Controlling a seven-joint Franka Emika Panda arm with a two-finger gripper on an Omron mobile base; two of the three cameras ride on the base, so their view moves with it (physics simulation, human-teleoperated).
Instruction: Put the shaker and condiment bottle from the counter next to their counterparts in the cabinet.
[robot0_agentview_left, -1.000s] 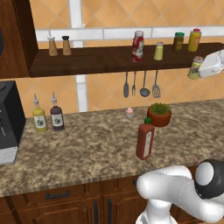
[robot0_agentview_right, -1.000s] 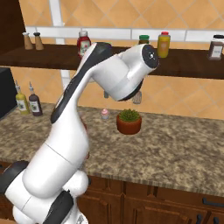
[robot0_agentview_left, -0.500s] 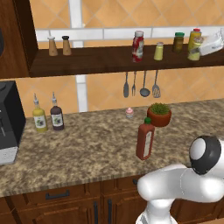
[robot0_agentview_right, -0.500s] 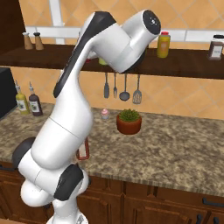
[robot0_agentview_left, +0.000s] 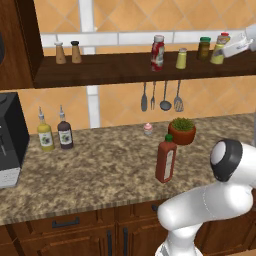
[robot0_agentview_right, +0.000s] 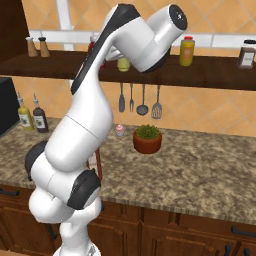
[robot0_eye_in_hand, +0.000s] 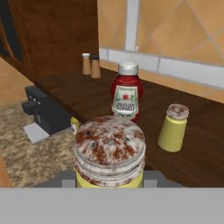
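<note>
- The fingers (robot0_eye_in_hand: 109, 186) grip the shaker (robot0_eye_in_hand: 109, 151), its speckled cap close under the hand camera.
- Since a second ago the arm has swung up from beside the cabinet (robot0_agentview_left: 100, 70) to shelf height.
- Twin shaker (robot0_eye_in_hand: 173, 127) and white-capped red bottle (robot0_eye_in_hand: 126, 92) stand just ahead; setting-down seems next.
- The condiment bottle (robot0_agentview_left: 166, 159) waits on the worktop (robot0_agentview_left: 100, 170).

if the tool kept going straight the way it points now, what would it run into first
Probably the red white-capped bottle on the shelf, dead ahead past the shaker the tool holds; the twin shaker sits off to one side. Depth is unclear.
</note>
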